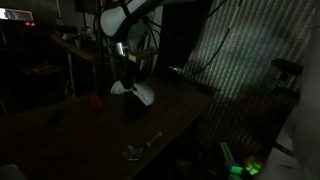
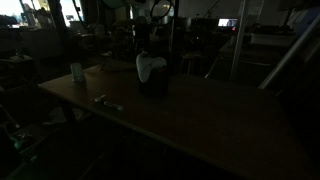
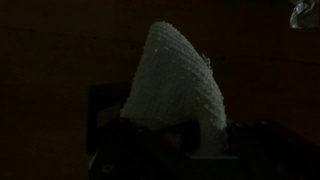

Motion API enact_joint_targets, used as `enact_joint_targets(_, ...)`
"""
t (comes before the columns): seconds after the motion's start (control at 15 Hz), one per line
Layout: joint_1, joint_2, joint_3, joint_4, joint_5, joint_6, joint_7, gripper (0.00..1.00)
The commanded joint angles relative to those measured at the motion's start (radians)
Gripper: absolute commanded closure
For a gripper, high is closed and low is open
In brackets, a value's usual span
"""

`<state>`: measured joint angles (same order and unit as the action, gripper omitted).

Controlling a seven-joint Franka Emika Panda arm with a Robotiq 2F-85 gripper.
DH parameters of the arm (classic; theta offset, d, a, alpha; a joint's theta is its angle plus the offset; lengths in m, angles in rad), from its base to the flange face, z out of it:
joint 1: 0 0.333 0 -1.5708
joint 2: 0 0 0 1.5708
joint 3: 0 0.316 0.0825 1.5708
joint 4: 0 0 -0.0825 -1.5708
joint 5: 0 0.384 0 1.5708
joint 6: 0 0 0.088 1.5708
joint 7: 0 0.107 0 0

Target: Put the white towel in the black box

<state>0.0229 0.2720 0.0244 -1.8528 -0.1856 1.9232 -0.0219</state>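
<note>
The scene is very dark. The white towel (image 1: 137, 91) hangs from my gripper (image 1: 126, 72) over the middle of the table, and its lower end meets the top of the black box (image 1: 136, 106). In an exterior view the towel (image 2: 150, 66) stands out pale above the dark box (image 2: 153, 86). In the wrist view the knitted towel (image 3: 178, 85) fills the centre and runs down between the dark fingers (image 3: 160, 135). The box edge (image 3: 100, 105) shows faintly behind it. The gripper looks shut on the towel.
A small red object (image 1: 95, 100) lies left of the box. A metal object (image 1: 135, 151) lies near the table's front edge. A pale cup (image 2: 77, 72) and a small item (image 2: 101, 98) sit on the table. Green lights (image 1: 250, 167) glow below the table.
</note>
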Motion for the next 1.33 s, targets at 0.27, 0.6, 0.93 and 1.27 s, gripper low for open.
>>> enact_joint_targets(0.27, -0.021, 0.021, -0.022, 0.032, 0.0, 0.063, -0.043, 1.0)
enact_joint_targets(0.6, -0.021, 0.051, -0.038, 0.063, -0.065, 0.102, -0.076, 1.0)
enact_joint_targets(0.93, -0.027, 0.1, -0.033, 0.053, -0.043, 0.075, -0.106, 1.0)
enact_joint_targets(1.27, -0.041, 0.151, -0.033, 0.058, -0.023, 0.068, -0.135, 1.0)
